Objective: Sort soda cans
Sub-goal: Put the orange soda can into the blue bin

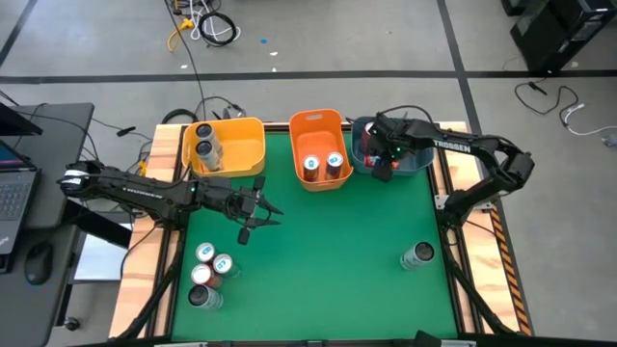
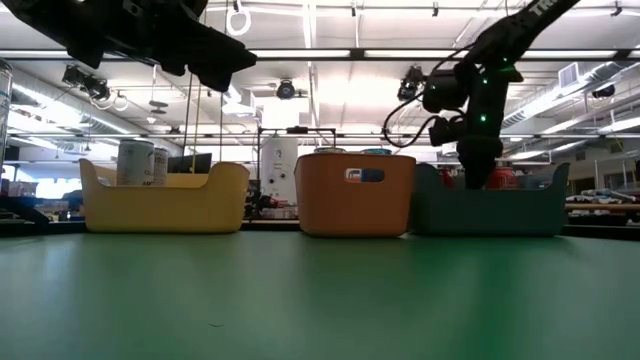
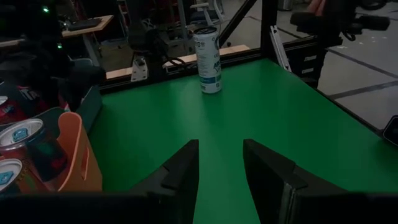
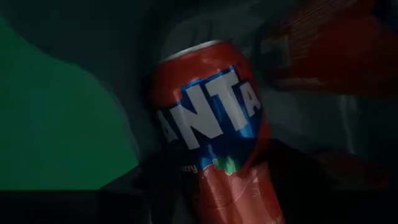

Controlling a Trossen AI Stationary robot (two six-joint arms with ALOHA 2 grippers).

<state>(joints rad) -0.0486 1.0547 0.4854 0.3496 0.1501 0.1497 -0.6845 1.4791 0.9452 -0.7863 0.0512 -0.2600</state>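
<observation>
Right claw [image 1: 383,166] over blue plastic bin [image 1: 424,162], grip unclear, by glossy red can [image 4: 217,130]; left claw [image 1: 258,208] spread

The middle of the green table [image 1: 328,241] lies bare, wide enough for either arm to cross. Along the far edge stand the yellow bin [image 1: 241,145], orange bin [image 1: 318,130] and blue bin [image 1: 416,164], just beside one another (little room between them). A cluster of cans [image 1: 208,273] crowds the near left corner; a lone can [image 1: 417,255] stands near the right edge.
</observation>
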